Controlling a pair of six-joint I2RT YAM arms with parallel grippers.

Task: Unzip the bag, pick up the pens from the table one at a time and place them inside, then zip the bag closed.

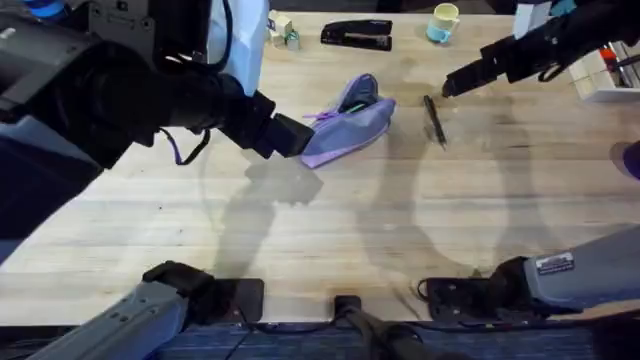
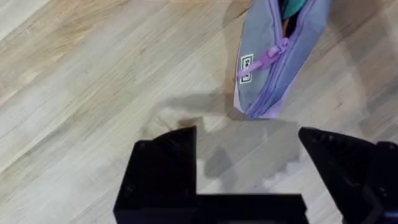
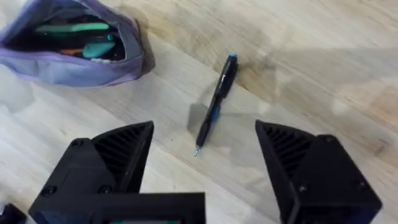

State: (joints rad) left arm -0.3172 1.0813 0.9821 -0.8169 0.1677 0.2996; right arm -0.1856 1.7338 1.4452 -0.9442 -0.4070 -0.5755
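Teal pens inside the unzipped bag (image 3: 74,43), black pen (image 3: 215,106) beyond the wide-open, empty right hand (image 3: 205,162).

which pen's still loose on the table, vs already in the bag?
The black pen with the blue cap end, lying flat on the table beyond the open right jaws. The green and teal ones sit inside the open lilac bag.

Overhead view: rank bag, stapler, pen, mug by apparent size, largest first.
1. bag
2. stapler
3. pen and mug: the pen is longer but thin, the mug is shorter but wider, so I won't rank them.
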